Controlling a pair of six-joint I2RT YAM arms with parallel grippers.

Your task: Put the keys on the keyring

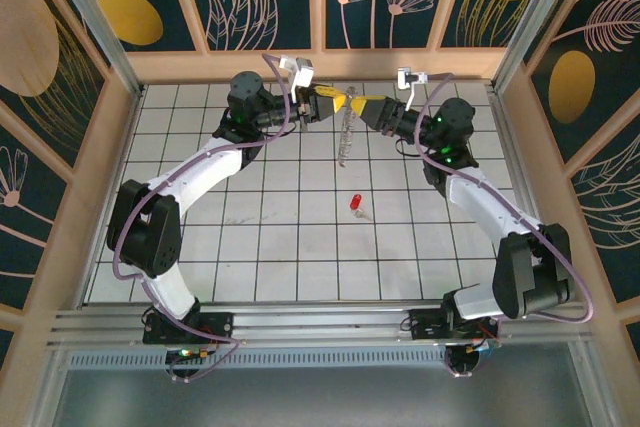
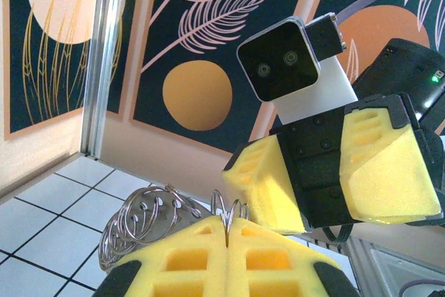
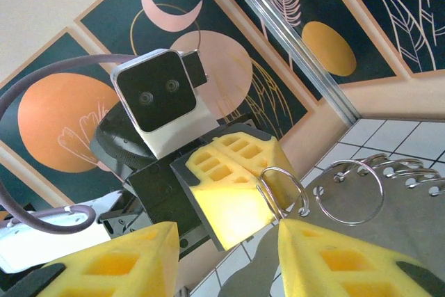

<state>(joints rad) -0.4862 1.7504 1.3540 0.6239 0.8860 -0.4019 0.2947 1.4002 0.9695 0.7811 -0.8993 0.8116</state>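
Top external: left gripper (image 1: 318, 105) pinches the keyring (image 1: 345, 133) aloft, jaws pressed together; right gripper (image 1: 372, 107) spread just beside it. Red key (image 1: 355, 204) lies on the tiles (image 1: 280, 237), well apart. Risk: right jaws tugging could twist the ring loose.

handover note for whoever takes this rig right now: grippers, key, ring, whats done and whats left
left gripper: shut on the keyring, at the far side of the table.
right gripper: open, holding nothing, facing the left one close to the ring.
key: red head, lying on the tiles mid-table, apart from both arms.
Done: ring is gripped.
Left: pick up the key and thread it onto the ring.
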